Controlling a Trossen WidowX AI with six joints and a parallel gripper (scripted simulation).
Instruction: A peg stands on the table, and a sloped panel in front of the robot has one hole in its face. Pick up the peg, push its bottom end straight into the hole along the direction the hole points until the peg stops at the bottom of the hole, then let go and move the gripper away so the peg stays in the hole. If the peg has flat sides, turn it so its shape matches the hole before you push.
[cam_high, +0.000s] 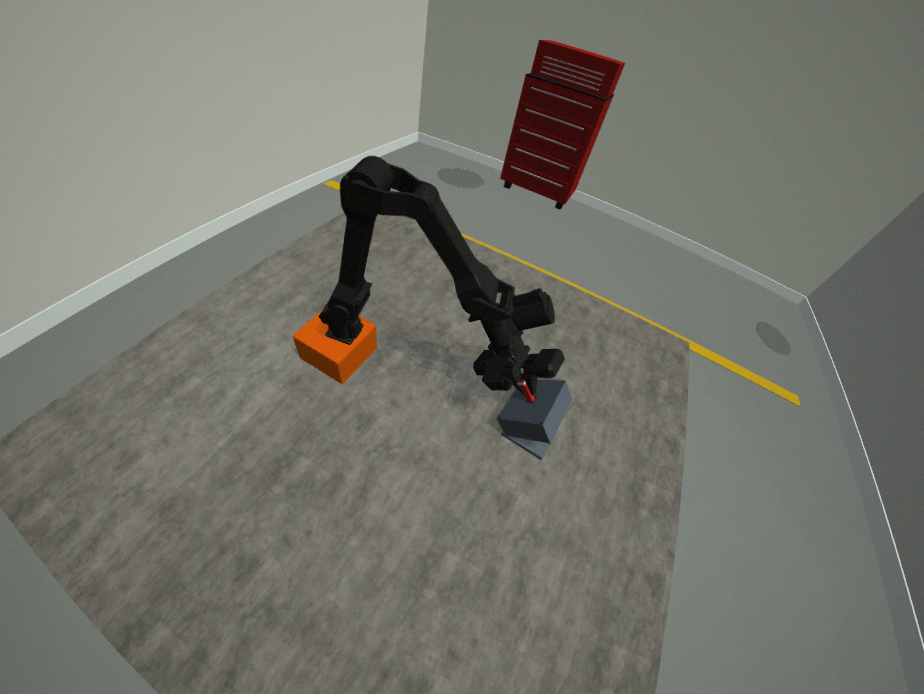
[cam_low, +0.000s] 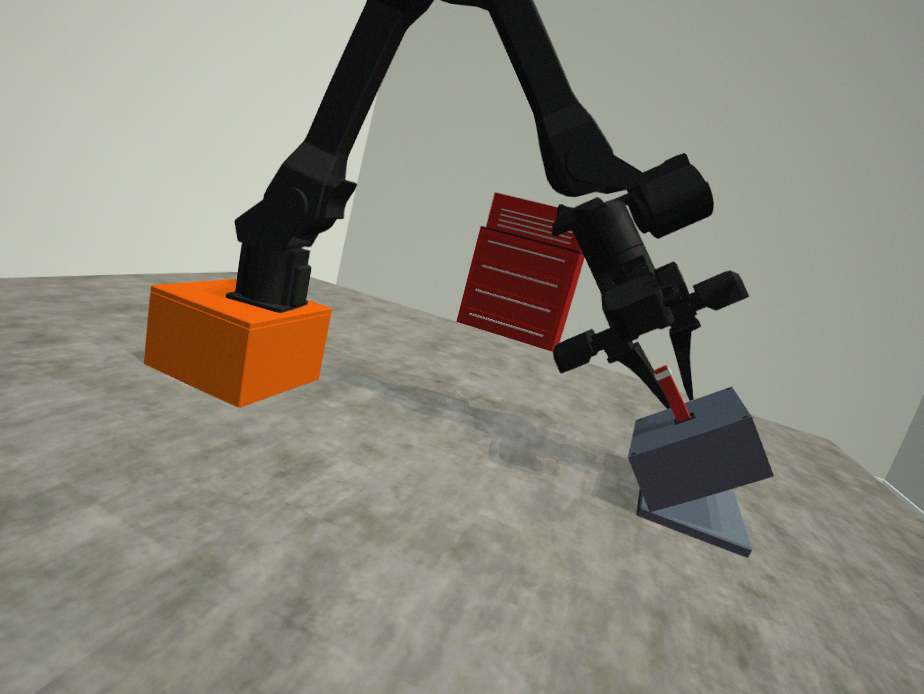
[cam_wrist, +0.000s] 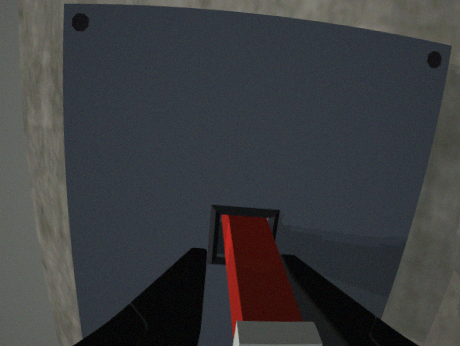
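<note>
Your arm's base block (cam_low: 237, 341) sits on the floor mat (cam_high: 313, 537), and the sloped panel (cam_low: 698, 452) stands on the same mat, well apart from the block, out in front of the arm. The hole (cam_wrist: 245, 234) lies in the panel's upward-tilted face, and the peg (cam_low: 672, 394) has its lower end in that hole, leaning along the hole's line. The gripper (cam_low: 678, 401) hangs just above the panel face, one finger on either side of the peg; you may see a gap on both sides in the wrist view, though the near edges blur. Behind the panel, against the far wall, stands a tool cabinet (cam_high: 558, 123).
</note>
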